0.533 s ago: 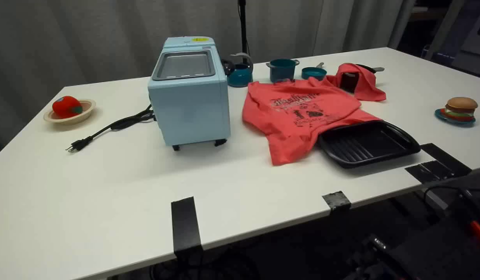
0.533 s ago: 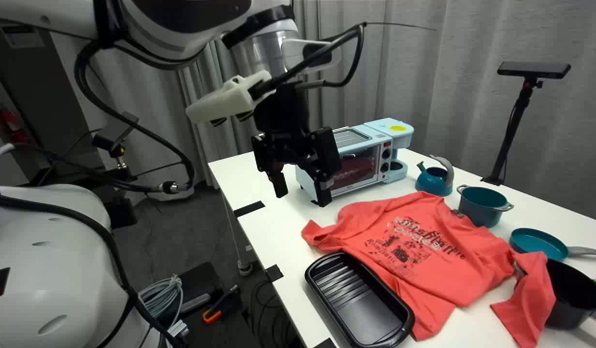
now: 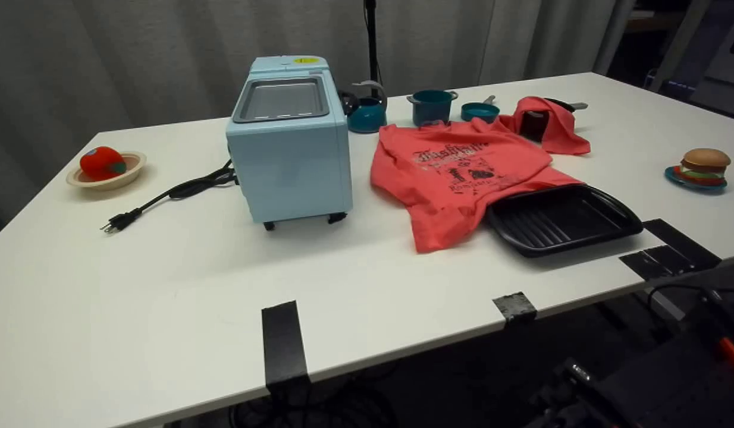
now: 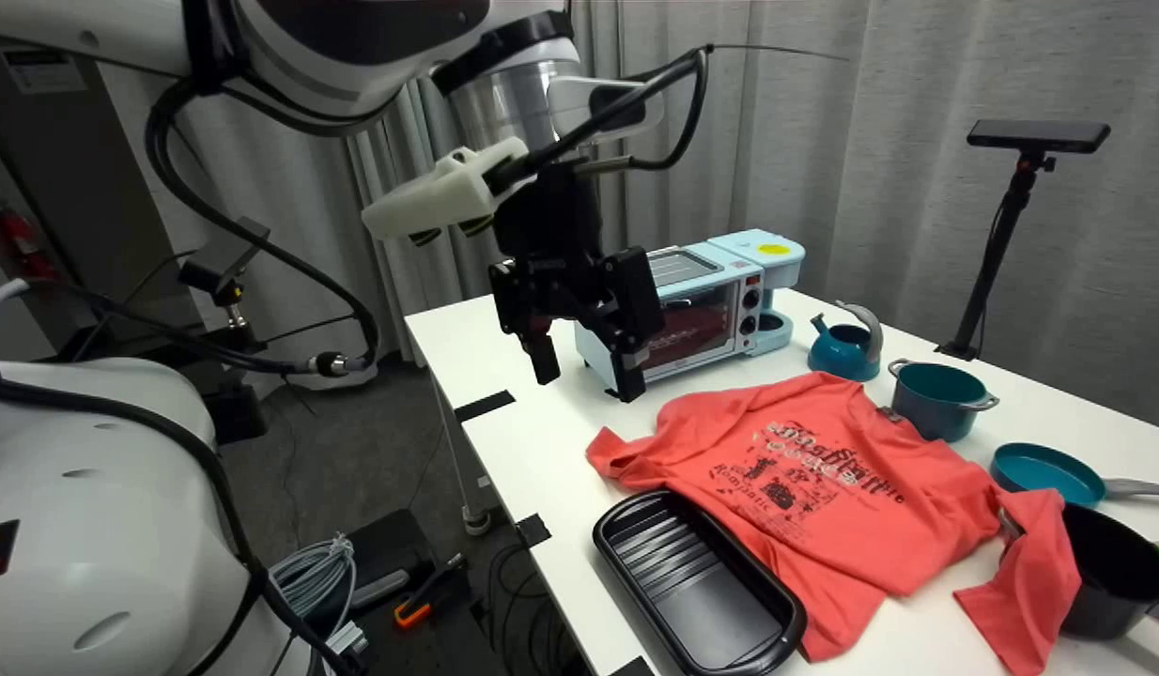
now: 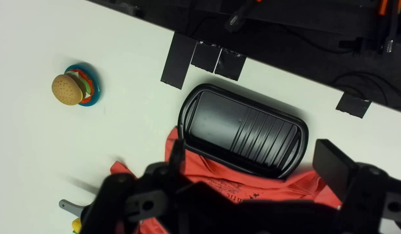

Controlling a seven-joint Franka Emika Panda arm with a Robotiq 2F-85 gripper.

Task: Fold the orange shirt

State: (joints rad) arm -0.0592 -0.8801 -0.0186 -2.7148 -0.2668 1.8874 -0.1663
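Two black fingers (image 5: 332, 169) of the dark mechanical hand (image 4: 587, 377) stand wide apart, gripping nothing, above the white counter (image 4: 551, 451). Lower than the hand lies the orange-red cloth shirt (image 4: 730, 427) with dark printed lettering, spread out and wrinkled, one sleeve (image 4: 1016, 587) draped over the side of a round black pot (image 4: 1115, 573). Also below the hand, a black rectangular ribbed tray (image 5: 220, 113) touches the shirt's edge. Beyond the hand, in an exterior view, stands a boxy pale blue toaster oven (image 4: 702, 329).
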